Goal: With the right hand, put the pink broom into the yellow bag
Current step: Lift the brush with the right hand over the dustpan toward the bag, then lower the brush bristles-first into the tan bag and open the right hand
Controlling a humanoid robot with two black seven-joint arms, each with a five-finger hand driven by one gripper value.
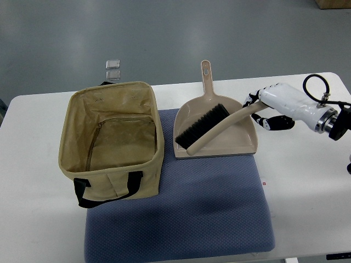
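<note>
The pink broom [219, 129] is a small hand brush with black bristles, held slantwise above a matching pink dustpan [241, 139]. Its handle runs up to the right and passes over the pan's right rim. My right hand [258, 109] comes in from the right edge, its fingers curled over the handle's end and the thumb underneath. The broom is lifted off the pan. The yellow bag [112, 139] stands open on the left, upright, with black straps and nothing visible inside. My left hand is out of sight.
A blue mat [181, 213] lies under the bag and the dustpan on the white table [307, 192]. Two small square objects [113, 68] sit on the floor beyond the table's far edge. A black cable [315, 87] loops off my right wrist.
</note>
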